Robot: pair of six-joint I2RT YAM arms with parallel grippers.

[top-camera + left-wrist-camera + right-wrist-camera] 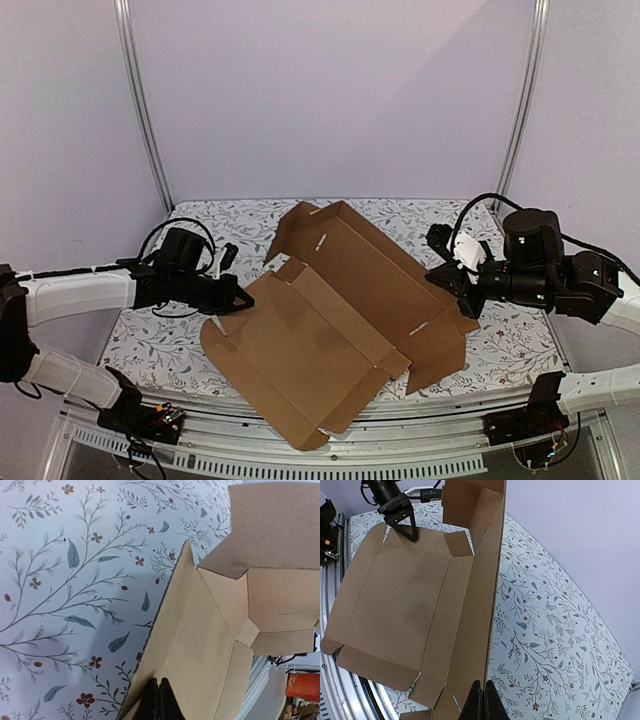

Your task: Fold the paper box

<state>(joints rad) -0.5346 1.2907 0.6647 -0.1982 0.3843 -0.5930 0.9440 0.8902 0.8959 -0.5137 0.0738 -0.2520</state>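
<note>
The paper box (320,335) is a brown cardboard sheet lying partly folded in the middle of the table. Its far long wall (482,580) stands up, and the wide panel (395,595) lies flat. My right gripper (484,684) is shut on the top edge of that raised wall near its right end (447,283), one finger on each side. My left gripper (159,682) is shut, its tips resting against the left side flap (190,645); nothing shows between its fingers. In the overhead view the left gripper (237,297) sits at the sheet's left edge.
A floral cloth (500,345) covers the table. The box's near corner (300,440) hangs over the front metal rail (400,462). A black cable (180,228) loops behind the left arm. Metal posts (140,100) and plain walls close in the back.
</note>
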